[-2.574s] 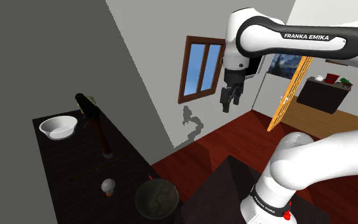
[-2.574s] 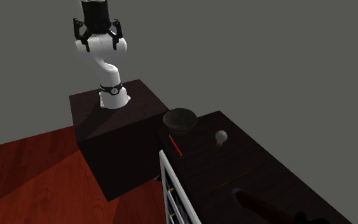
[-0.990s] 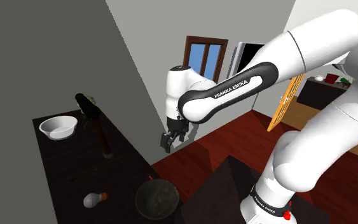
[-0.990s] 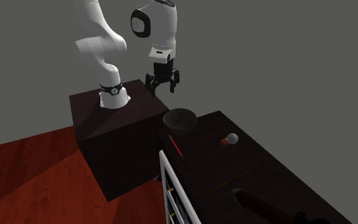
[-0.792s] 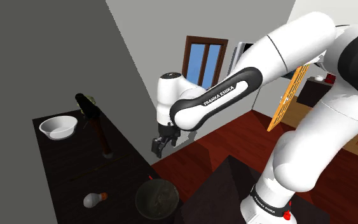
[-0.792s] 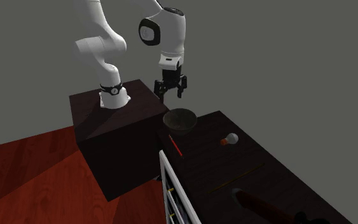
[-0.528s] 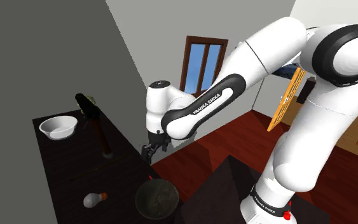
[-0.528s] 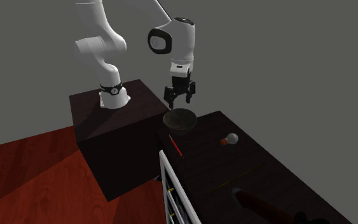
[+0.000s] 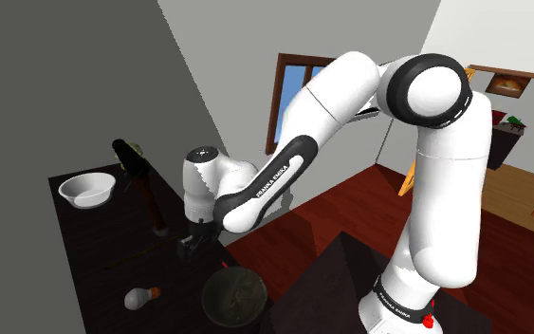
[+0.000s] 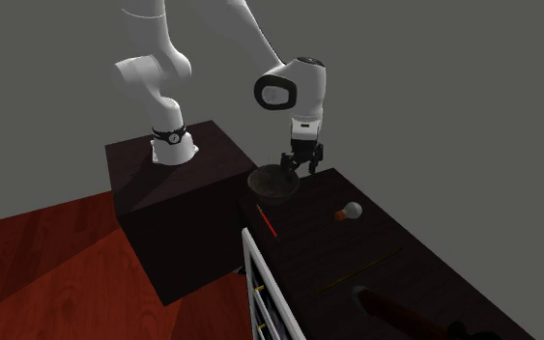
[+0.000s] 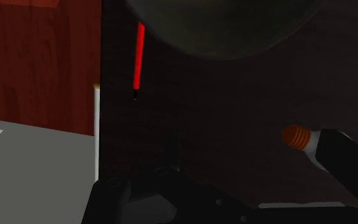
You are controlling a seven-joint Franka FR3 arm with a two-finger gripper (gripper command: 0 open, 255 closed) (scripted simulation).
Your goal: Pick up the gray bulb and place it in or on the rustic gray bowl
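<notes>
gripper (image 10: 299, 165) hangs low over the dark table (image 10: 395, 241), just beside the dark grey bowl (image 10: 272, 182) on its bulb side. fingers (image 11: 344, 160) apart, nothing between them. bulb (image 10: 351, 210), pale glass with an orange base, lies on its side on the table near the bowl, not touching it, on the side away from the stand (image 10: 178, 184). red pen (image 10: 266, 220) lies just beside the bowl. white bowl (image 9: 87, 189) sits well beyond the dark bowl, past a long dark object (image 9: 147, 185).
</notes>
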